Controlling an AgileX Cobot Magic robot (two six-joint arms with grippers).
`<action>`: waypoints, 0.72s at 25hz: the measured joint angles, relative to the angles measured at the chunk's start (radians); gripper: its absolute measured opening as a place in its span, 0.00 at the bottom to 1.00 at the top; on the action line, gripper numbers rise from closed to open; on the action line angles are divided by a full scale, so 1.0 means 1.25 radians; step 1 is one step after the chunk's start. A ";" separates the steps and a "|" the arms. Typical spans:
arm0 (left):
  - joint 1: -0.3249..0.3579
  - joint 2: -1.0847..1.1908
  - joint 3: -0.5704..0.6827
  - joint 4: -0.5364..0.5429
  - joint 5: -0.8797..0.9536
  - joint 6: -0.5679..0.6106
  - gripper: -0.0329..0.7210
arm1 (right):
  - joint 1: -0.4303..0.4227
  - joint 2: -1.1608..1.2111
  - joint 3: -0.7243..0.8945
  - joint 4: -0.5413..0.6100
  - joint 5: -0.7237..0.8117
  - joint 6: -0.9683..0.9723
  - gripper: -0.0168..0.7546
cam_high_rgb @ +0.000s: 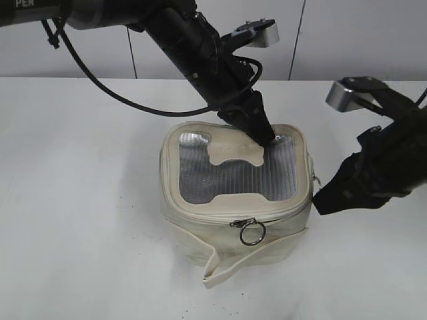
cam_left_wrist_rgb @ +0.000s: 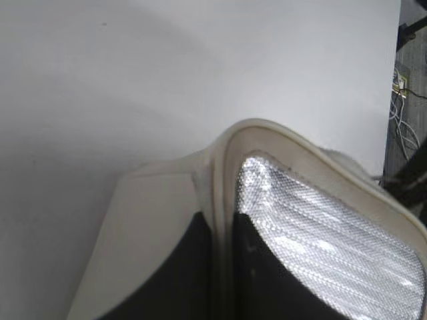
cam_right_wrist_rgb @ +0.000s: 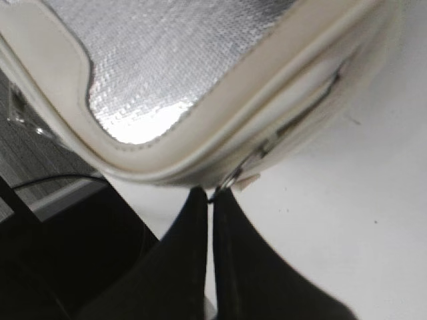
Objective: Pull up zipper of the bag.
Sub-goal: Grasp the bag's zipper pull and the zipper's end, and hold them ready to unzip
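The cream bag (cam_high_rgb: 200, 230) stands on the white table, its silvery lid facing up. My left gripper (cam_high_rgb: 267, 138) reaches from above and is shut on the lid's back rim; in the left wrist view its two dark fingers (cam_left_wrist_rgb: 223, 267) clamp the cream rim (cam_left_wrist_rgb: 225, 167). My right gripper (cam_high_rgb: 319, 198) is at the bag's right side. In the right wrist view its fingertips (cam_right_wrist_rgb: 212, 198) are shut on a thin silver pull (cam_right_wrist_rgb: 230, 179) of the zipper (cam_right_wrist_rgb: 300, 119), just below the bag's corner (cam_right_wrist_rgb: 187, 150). A second slider with a round ring (cam_high_rgb: 252, 231) hangs at the front of the zipper (cam_high_rgb: 283, 211).
The flat cream strap (cam_high_rgb: 243, 261) trails from the bag's front onto the table (cam_high_rgb: 80, 200). The table's far edge meets a white panelled wall (cam_high_rgb: 333, 40). Cables and the floor show off the table's edge in the left wrist view (cam_left_wrist_rgb: 407, 100).
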State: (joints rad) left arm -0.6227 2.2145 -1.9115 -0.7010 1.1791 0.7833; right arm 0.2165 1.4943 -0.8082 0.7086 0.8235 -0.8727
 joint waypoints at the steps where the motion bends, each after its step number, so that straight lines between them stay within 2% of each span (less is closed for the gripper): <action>1: 0.000 0.000 0.000 0.000 -0.002 -0.006 0.10 | 0.022 -0.001 0.001 -0.013 -0.001 0.014 0.03; 8: 0.000 0.000 0.001 0.002 -0.009 -0.030 0.10 | 0.157 -0.017 0.003 -0.145 -0.007 0.160 0.03; 13: -0.001 0.000 0.002 0.004 -0.016 -0.051 0.10 | 0.258 -0.046 0.005 -0.131 -0.014 0.187 0.03; 18: -0.001 0.001 0.002 0.005 -0.022 -0.060 0.10 | 0.353 -0.044 0.002 -0.076 -0.066 0.189 0.03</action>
State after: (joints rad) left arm -0.6238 2.2154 -1.9096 -0.6949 1.1512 0.7088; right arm 0.6583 1.4394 -0.8058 0.6140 0.7405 -0.6362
